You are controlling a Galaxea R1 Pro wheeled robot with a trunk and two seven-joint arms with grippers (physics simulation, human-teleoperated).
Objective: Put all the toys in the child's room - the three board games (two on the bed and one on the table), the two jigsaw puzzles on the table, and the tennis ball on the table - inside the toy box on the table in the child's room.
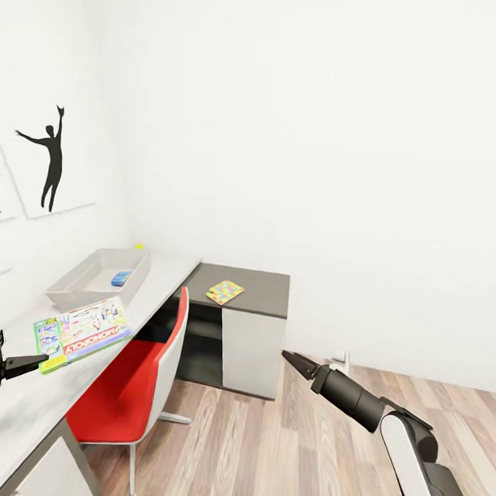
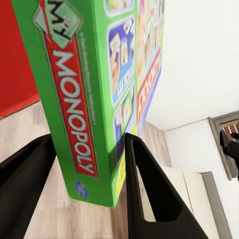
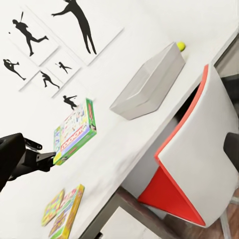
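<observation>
Monopoly game held over the table (image 1: 25, 404), lower left of the head view.
Toy box (image 1: 95, 276) is seen behind it, a blue item inside; the board game (image 1: 82, 332) is pinched at its edge by the left gripper (image 1: 28, 365); whether the right gripper (image 1: 292, 359) is open or shut cannot be told.

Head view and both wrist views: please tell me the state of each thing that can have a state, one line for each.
Monopoly board game: held in the air above the table, gripped at one edge.
Left gripper: shut on the Monopoly board game.
Right gripper: holds nothing, open or shut cannot be told.
Toy box: open-topped, on the table, a small blue item inside.
Jigsaw puzzle: lying flat on the dark cabinet.
Tennis ball: on the table beside the toy box.
</observation>
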